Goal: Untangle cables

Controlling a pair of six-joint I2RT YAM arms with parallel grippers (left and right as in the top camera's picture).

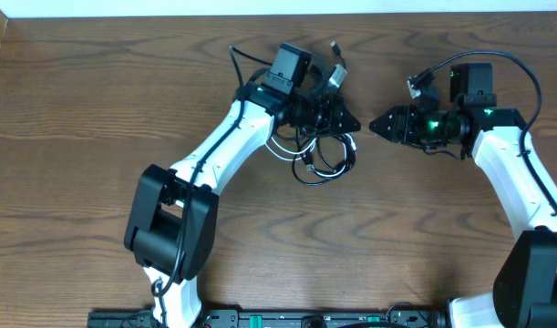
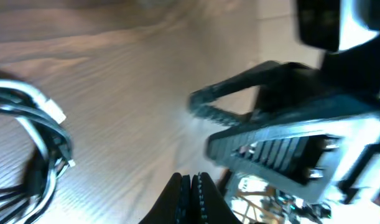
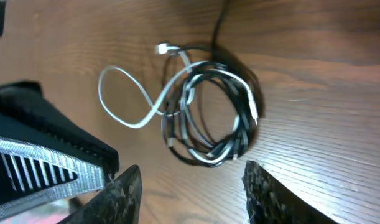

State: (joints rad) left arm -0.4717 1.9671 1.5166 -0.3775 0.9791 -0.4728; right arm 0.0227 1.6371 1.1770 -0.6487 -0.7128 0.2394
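Observation:
The cables [image 1: 322, 157] lie as one tangled black and white coil on the wooden table, just below my left gripper [image 1: 351, 121]. That gripper is shut, with nothing showing between its fingers [image 2: 191, 186]; the coil [image 2: 59, 140] is off to its left. My right gripper [image 1: 376, 126] points left, tip to tip with the left one and a small gap apart. It is open [image 3: 193, 186] and empty. Beyond it lies the coil [image 3: 211, 155], with a white loop running off to the left and a white plug [image 3: 163, 48] at the far side.
The left gripper [image 3: 109, 163] stands close to my right gripper's left finger. In the left wrist view the right gripper [image 2: 205, 127] fills the right half. The table's back edge [image 1: 278, 16] runs along the top. Arm bases stand at the front.

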